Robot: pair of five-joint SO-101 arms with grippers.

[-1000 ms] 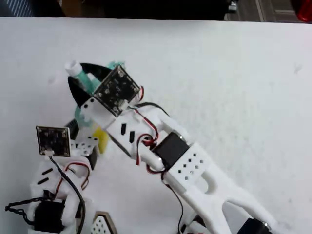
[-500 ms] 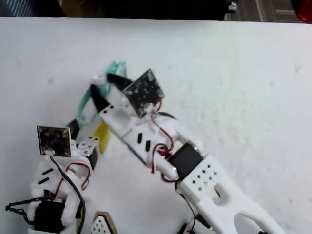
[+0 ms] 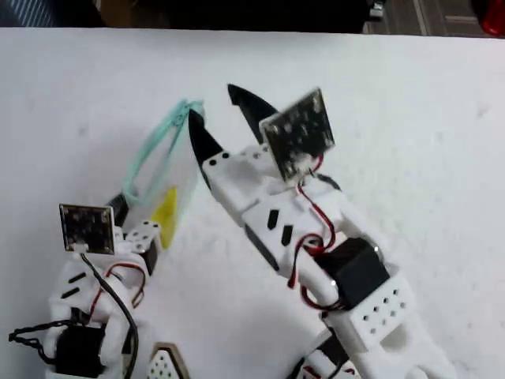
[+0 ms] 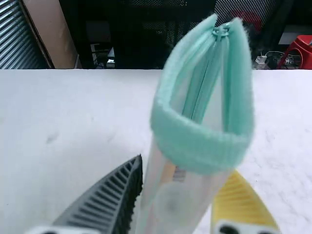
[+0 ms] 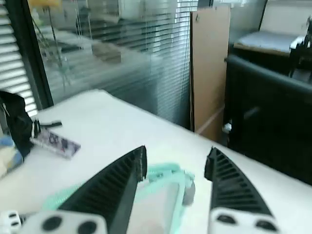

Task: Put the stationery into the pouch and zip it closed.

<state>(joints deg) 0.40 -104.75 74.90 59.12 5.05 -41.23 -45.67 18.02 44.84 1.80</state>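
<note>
Clamps clear plastic mint-zipped pouch [image 3: 158, 170] on white tabletop [image 3: 394, 95] between left fingers [image 4: 117, 195], propping mouth agape for loading; holds right fingers [image 3: 203, 142] spread, empty, beside its far zip end.

Pouch [image 3: 162, 170] mouth gapes open. Right gripper [image 3: 211, 103], jaws apart, blocks its 3 o'clock side; left gripper [image 3: 144, 213] blocks 6 o'clock. Passage lies over table [image 3: 71, 87] from 9 to 12 o'clock.
</note>
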